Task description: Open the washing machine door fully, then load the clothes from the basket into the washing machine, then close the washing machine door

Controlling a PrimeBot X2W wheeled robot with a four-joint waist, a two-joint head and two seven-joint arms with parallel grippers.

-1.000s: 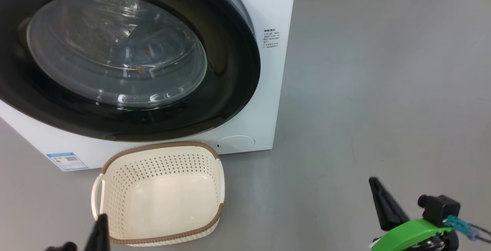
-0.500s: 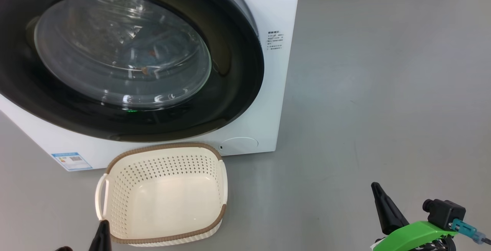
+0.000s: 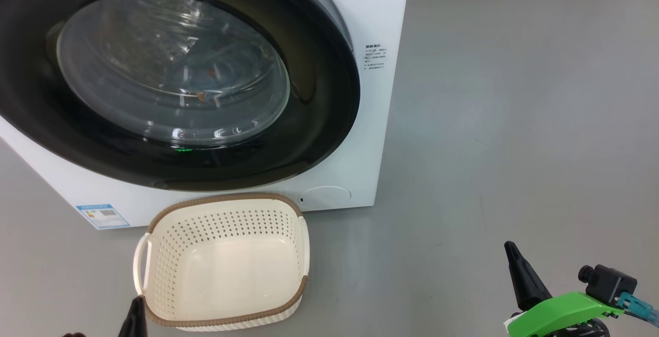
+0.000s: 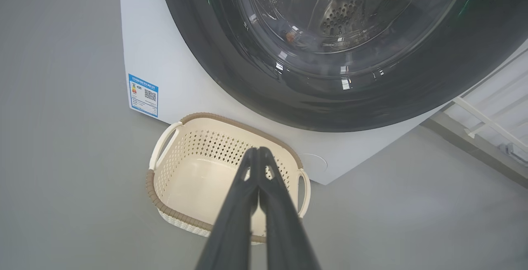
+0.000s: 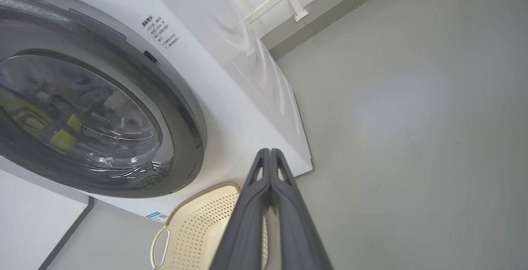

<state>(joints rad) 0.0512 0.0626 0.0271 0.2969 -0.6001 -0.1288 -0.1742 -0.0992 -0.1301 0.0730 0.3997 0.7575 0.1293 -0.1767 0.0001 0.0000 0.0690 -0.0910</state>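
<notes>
The washing machine door is sitting shut on the washing machine; the basket is standing on the floor just below it, its pale bottom showing; the left gripper is hovering at the basket's near rim, fingers pressed together; the right gripper is hanging well apart, fingers likewise pressed together.

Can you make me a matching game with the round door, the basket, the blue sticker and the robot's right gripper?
1. washing machine door
2. basket
3. blue sticker
4. right gripper

a. two fingers pressed together, holding nothing
b. empty, with holes in its sides
c. closed, with a shiny black rim
d. stuck low on the washing machine

Pairs: 1-c, 2-b, 3-d, 4-a
</notes>
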